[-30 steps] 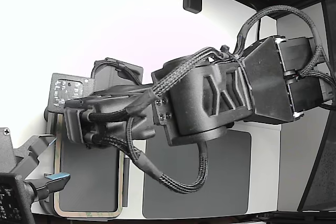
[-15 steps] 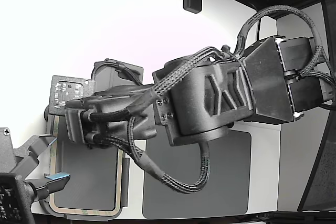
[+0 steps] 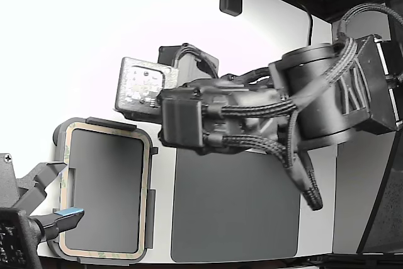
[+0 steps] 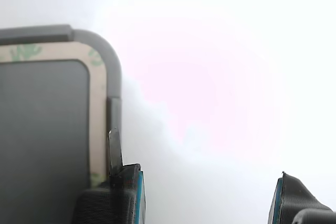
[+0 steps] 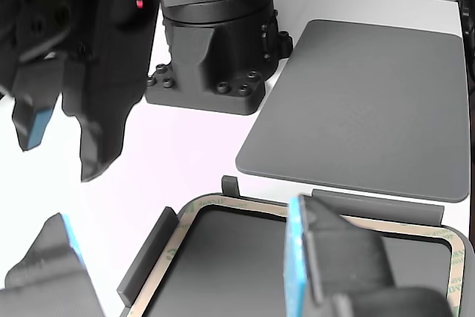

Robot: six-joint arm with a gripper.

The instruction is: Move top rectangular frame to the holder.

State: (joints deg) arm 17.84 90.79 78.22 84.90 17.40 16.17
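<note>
While the tool [image 4: 207,195] hangs with jaws spread and empty, the top rectangular frame [image 3: 148,174] lies seated inside the holder [image 3: 94,121]. One fingertip [image 4: 115,148] hovers over the frame's edge, beside the white desk [image 4: 220,77].

Exterior view: overhead, looking down on white counter [image 3: 94,42]. Wrist view: close, facing down. Other view: low, oblique, close. All share pale tan speckled rectangular frame [image 3: 150,174] [image 4: 97,103] [image 5: 245,206], exterior's 8 o'clock.
</note>
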